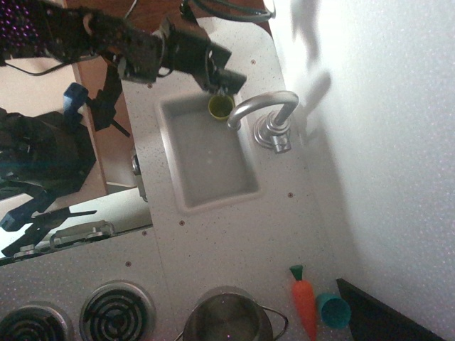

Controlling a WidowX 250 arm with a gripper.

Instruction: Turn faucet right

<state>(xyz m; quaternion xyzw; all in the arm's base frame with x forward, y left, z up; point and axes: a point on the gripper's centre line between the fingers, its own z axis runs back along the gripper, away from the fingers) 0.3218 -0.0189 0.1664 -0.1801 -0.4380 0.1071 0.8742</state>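
observation.image
gripper (226, 79): can't tell if the jaws are spread or pinched, too dark
faucet (264, 114): just below-right of the jaws, not touching
risk: you could clip the green cup (221, 106) under the jaws
pointing: spout runs across the counter (234, 234), tip over the sink (183, 192)

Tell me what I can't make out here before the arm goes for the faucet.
- Gripper: dark and blurred in the overhead view; jaws open or shut, cannot tell.
- Gap between gripper and faucet: one top-down view, so height and contact are unclear.
- Green cup: gripper overlaps its upper rim.
- Pot: cut off by the bottom edge.
- Faucet base: partly hidden beneath its own spout.
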